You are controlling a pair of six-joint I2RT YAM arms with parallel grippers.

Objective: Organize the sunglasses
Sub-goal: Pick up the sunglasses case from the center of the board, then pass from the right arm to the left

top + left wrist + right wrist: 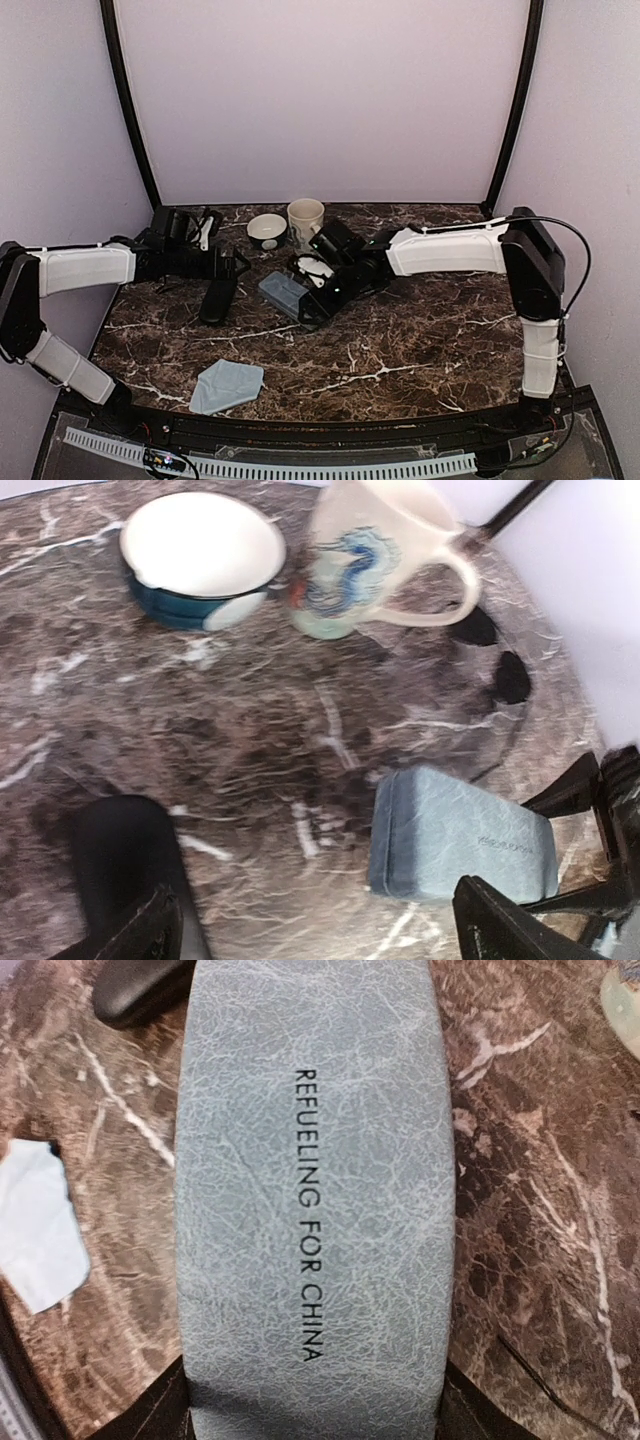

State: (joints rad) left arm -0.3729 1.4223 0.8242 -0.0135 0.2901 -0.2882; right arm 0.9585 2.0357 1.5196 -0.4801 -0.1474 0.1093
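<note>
A thin black wire-framed pair of sunglasses [494,656] lies on the marble just right of the mug, hidden from above by my right gripper. The grey-blue case [312,1160] is held in my right gripper, with printed lettering on its lid. My right gripper [312,1405] straddles its near end, both fingers pressed against its long sides. From above, that gripper [322,298] sits at the case's [282,291] right end. My left gripper [325,930] is open above bare marble, between the black oval case [122,855] and the grey-blue case [455,835].
A white and blue bowl [203,555] and a cream mug [375,555] with a blue print stand at the back. A light blue cloth [227,385] lies near the front edge. The black oval case [218,300] lies left of centre.
</note>
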